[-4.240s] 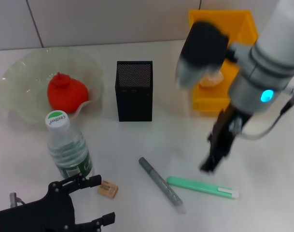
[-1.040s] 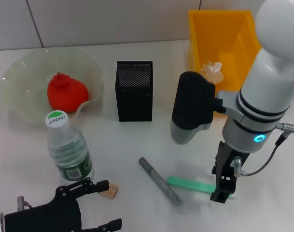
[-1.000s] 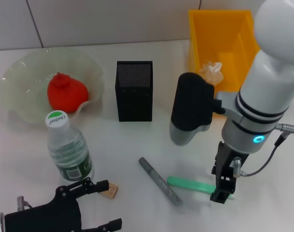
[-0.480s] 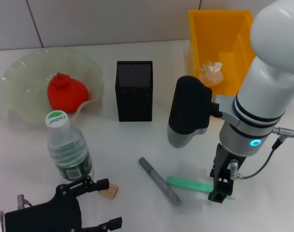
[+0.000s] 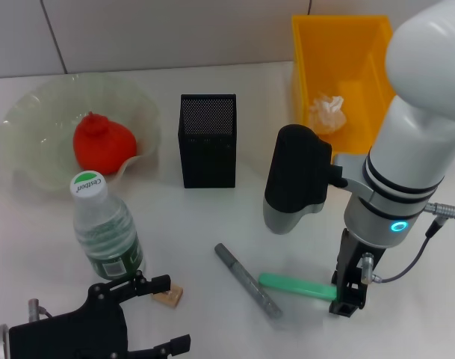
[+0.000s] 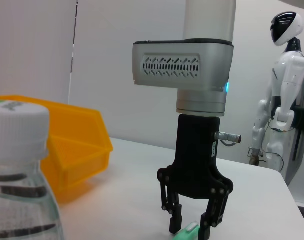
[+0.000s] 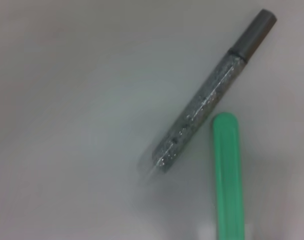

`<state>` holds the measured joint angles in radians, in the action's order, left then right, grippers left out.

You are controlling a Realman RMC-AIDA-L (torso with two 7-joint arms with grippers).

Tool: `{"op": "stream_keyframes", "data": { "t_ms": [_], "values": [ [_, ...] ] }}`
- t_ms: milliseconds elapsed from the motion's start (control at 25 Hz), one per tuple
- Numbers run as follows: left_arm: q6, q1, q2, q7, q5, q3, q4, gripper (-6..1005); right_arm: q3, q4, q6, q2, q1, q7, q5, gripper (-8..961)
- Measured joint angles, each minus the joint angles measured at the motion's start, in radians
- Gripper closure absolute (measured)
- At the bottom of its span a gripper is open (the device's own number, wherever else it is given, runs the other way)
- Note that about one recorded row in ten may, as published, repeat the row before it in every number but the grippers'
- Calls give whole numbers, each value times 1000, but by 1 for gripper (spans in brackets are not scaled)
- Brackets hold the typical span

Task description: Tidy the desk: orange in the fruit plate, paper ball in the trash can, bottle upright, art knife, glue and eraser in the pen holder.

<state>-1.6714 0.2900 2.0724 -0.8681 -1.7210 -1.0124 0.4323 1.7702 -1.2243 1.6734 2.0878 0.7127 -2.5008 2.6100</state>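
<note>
Head view: right gripper (image 5: 347,299) down at the desk (image 5: 212,224), fingers spread, straddling the far end of the green glue stick (image 5: 296,285), not clamped yet. Glue stick flat on the desk, just beside the grey art knife (image 5: 246,279), which lies at a slant w/ one end close to it. Left gripper (image 5: 149,314) low at the near edge, fingers apart, gripping nothing, tips just beside the eraser (image 5: 167,296). Eraser on the desk at the foot of the bottle (image 5: 104,228). Bottle upright, cap on. Orange (image 5: 102,142) in the fruit plate (image 5: 33,105), plate well off to the left. Pen holder (image 5: 208,140) mid-desk, btwn plate and trash can (image 5: 345,52). Paper ball (image 5: 328,112) inside the trash can.

Left wrist view: bottle (image 6: 17,175) right up close, cap filling the near corner. Trash can (image 6: 67,150) behind it. Right gripper (image 6: 191,227) seen from the side, pointing straight down, fingers (image 6: 174,220) parted either side of the glue stick (image 6: 186,232), tips about level w/ it. White humanoid figure (image 6: 281,85) standing in the background past the desk edge.

Right wrist view: looking straight down on the desk (image 7: 67,100). Art knife (image 7: 211,100) on a diagonal, dark cap at one end, glittery grey body. Glue stick (image 7: 229,175) alongside, rounded end near the knife's middle, not touching as far as can be told. Own fingers out of shot here
</note>
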Motion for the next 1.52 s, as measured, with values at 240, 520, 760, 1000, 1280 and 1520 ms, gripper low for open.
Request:
{"op": "stream_keyframes", "data": {
  "t_ms": [240, 520, 760, 1000, 1280, 1520],
  "values": [
    [-1, 0, 0, 0, 0, 0, -1, 158, 20, 3, 0, 0, 1, 0, 0, 537],
    [-1, 0, 0, 0, 1, 0, -1, 157, 27, 26, -3, -1, 10, 0, 3, 661],
    [-2, 0, 0, 0, 3, 0, 2, 157, -12, -48, 9, -7, -9, 0, 14, 750],
    [-2, 3, 0, 0, 3, 0, 4, 157, -89, -221, 52, -8, -45, 42, 138, 778],
    [-2, 14, 0, 1, 3, 0, 4, 158, -121, -514, 31, -4, -118, 204, 299, 776],
    [0, 18, 0, 7, 3, 4, 3, 158, -175, -702, -18, -6, -164, 383, 310, 776]
  ]
}}
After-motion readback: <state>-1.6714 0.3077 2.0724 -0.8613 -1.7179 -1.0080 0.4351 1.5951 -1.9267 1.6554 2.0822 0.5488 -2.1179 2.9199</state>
